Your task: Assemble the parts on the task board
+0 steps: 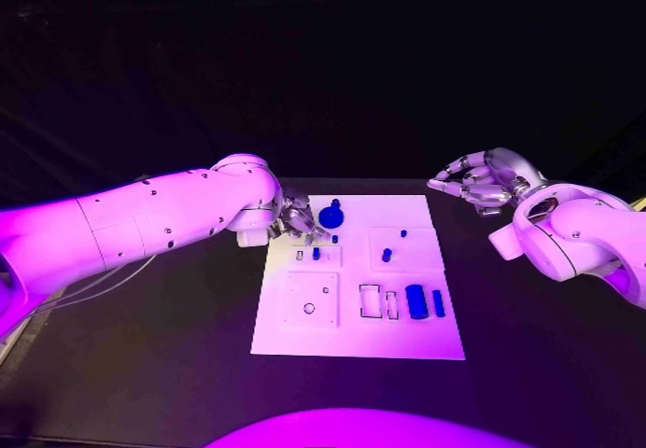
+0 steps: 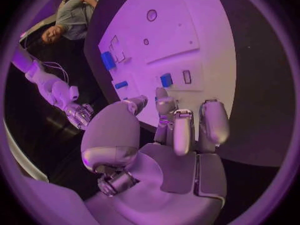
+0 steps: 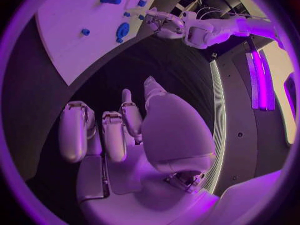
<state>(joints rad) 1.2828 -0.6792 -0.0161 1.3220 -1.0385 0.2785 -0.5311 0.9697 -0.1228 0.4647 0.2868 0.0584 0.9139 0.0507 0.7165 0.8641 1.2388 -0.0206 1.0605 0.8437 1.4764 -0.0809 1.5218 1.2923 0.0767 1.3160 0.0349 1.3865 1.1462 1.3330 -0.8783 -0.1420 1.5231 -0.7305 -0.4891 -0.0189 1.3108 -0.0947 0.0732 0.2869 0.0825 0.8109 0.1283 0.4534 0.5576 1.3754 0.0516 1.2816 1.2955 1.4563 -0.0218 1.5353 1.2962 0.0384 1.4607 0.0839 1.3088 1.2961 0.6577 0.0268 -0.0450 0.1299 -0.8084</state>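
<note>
The white task board (image 1: pixel 357 341) lies mid-table with several blue parts on it. A round blue knob (image 1: pixel 331 217) stands near its far left corner. Small blue pegs (image 1: pixel 386 254) stand further in, and a blue cylinder (image 1: pixel 416 301) and a bar (image 1: pixel 438 301) lie by the right edge. My left hand (image 1: pixel 298 223) hovers at the board's far left edge, just left of the knob, fingers apart and holding nothing. From the left wrist its fingers (image 2: pixel 181 122) reach over the board edge towards a blue peg (image 2: pixel 165 79). Beyond the far right corner my right hand (image 1: pixel 478 183) hangs with loosely bent fingers (image 3: pixel 115 132), holding nothing.
Empty rectangular slots (image 1: pixel 371 301) lie left of the cylinder, and a raised square plate with a round hole (image 1: pixel 308 307) sits on the board's near left. Black table (image 1: pixel 148 373) surrounds the board. My left arm's cable (image 1: pixel 101 285) trails at the left.
</note>
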